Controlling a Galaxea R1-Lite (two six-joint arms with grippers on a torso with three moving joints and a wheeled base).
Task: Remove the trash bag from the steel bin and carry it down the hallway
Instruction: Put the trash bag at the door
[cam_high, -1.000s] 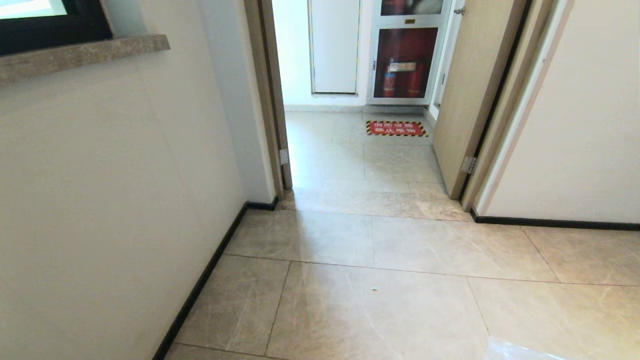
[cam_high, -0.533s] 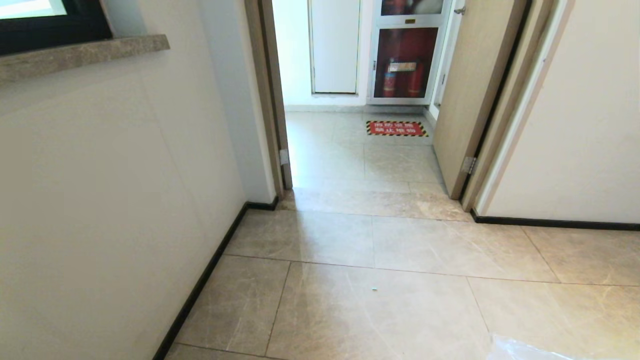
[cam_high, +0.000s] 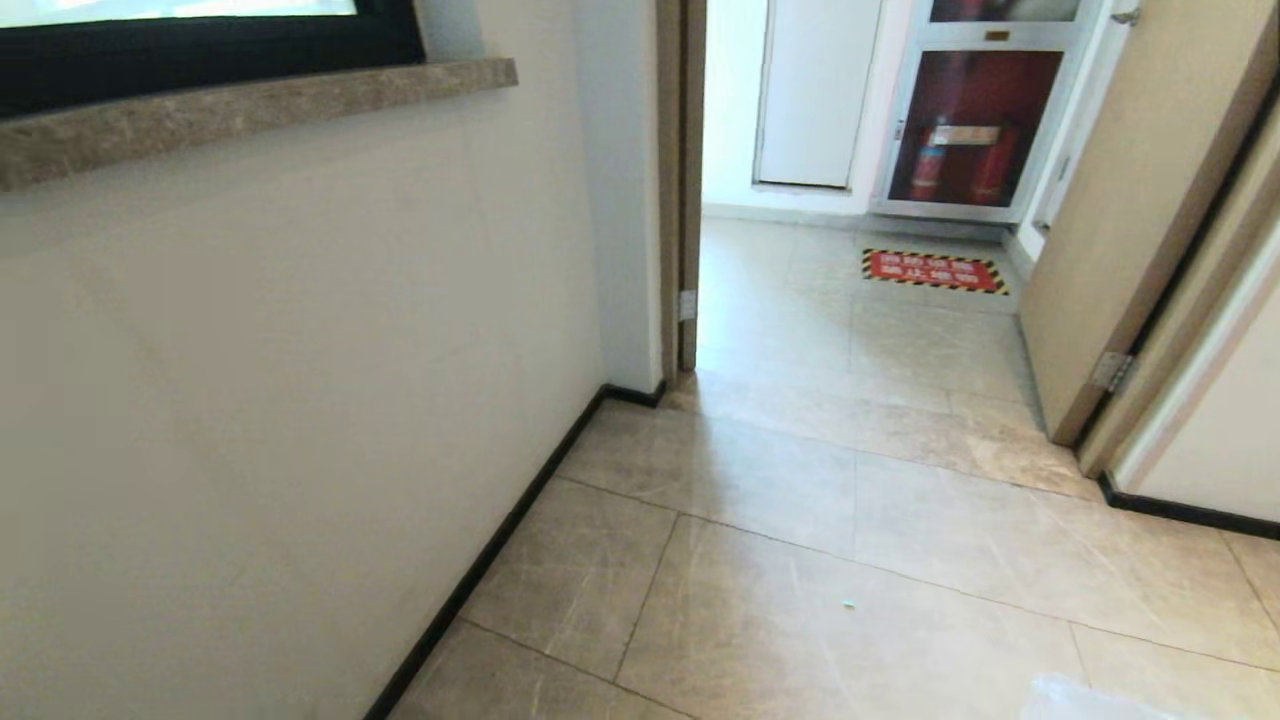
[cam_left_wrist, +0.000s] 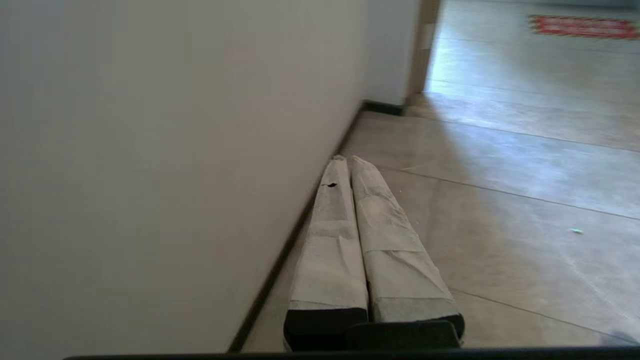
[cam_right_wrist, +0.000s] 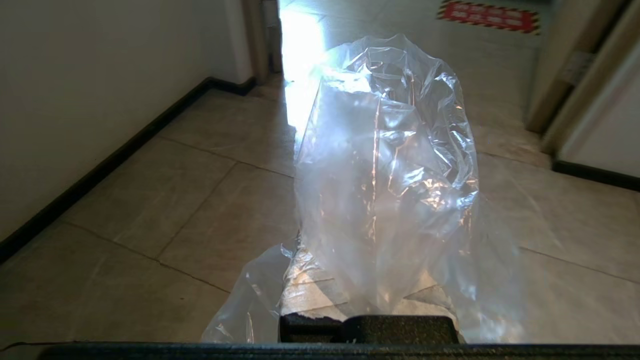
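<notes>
A tiled hallway (cam_high: 800, 560) runs ahead to an open doorway, with a white wall (cam_high: 280, 400) and black baseboard on the left. A red floor sign (cam_high: 934, 270) lies beyond the doorway, before a cabinet of fire extinguishers (cam_high: 965, 130). The right tool (cam_right_wrist: 367, 280) is pressed together, pinching the clear bag (cam_right_wrist: 390, 165) — its crinkled plastic billows up over the fingers (contents cannot be made out). The left tool (cam_left_wrist: 348, 162) sits beside the wall, its wrapped fingers (cam_left_wrist: 330, 240) pressed together, empty.
</notes>
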